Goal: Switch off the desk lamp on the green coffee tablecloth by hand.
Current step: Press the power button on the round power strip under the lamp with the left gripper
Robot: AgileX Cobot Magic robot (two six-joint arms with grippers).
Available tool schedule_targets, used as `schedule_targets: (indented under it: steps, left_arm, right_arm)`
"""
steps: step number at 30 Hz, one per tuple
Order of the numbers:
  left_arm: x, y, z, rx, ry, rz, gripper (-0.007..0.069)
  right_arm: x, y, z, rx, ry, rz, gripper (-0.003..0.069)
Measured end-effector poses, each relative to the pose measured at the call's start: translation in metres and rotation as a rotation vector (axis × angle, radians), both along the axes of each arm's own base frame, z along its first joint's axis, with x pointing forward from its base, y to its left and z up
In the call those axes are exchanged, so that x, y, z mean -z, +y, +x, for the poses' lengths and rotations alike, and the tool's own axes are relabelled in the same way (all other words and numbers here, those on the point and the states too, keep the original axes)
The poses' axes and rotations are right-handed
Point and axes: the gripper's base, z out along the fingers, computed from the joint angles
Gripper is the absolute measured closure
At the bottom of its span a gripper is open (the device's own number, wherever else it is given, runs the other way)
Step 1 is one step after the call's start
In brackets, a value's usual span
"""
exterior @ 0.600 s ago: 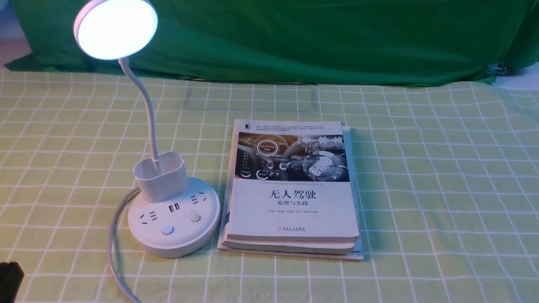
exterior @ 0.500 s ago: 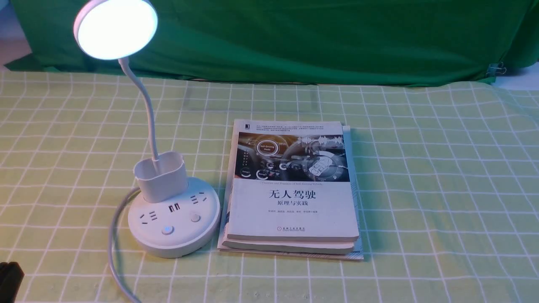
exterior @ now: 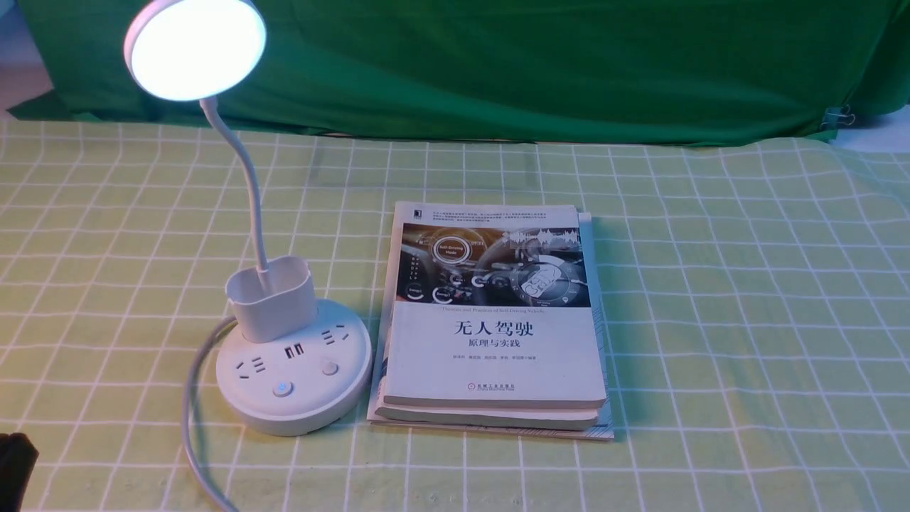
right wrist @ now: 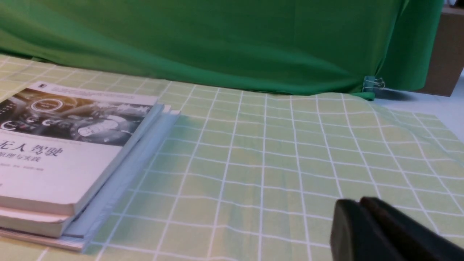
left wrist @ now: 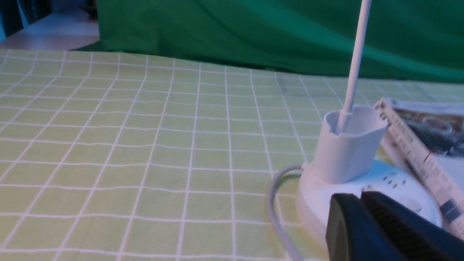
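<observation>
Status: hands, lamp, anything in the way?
Left hand shut, near lamp. Right hand shut. Lamp lit. Books beside its base, not blocking.

Open green tablecloth (exterior: 106,284) surrounds the desk lamp (exterior: 293,370) at its left and front; stacked books (exterior: 494,355) crowd its right.

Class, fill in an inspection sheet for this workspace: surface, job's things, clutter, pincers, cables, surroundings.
Surface: green coffee tablecloth, white grid, mildly wrinkled.
Job's things: desk lamp upright on the cloth, head lit, one base button glowing.
Clutter: stacked books lying right beside the lamp base.
Pincers: left pincer shut, low near the lamp base, not touching; right pincer shut over bare cloth.
Cables: white cord runs from the base toward the near edge.
Surroundings: dark green backdrop cloth behind, binder clip at its right corner.
</observation>
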Motion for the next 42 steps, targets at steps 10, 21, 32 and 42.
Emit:
schedule_targets:
  steps: [10,21,32,42]
  left_arm:
    - [-0.023,0.005,-0.001,-0.04,-0.234,-0.456,0.0606]
    - [-0.097,-0.013,0.042,0.107,0.453,-0.09,0.0606]
    - [-0.072,-0.069,0.149,0.433,1.063,0.244,0.0632]
    - [-0.054,-0.115,0.191,0.527,1.16,0.35,0.0633]
  right_arm:
    - [0.0,0.0,0.0,0.0,-0.002,0.0,0.0629]
    - [0.0,0.0,0.0,0.0,-0.001,0.0,0.0629]
    - [0.0,0.0,0.0,0.0,-0.002,0.0,0.0629]
    - [0.0,0.0,0.0,0.0,-0.001,0.0,0.0629]
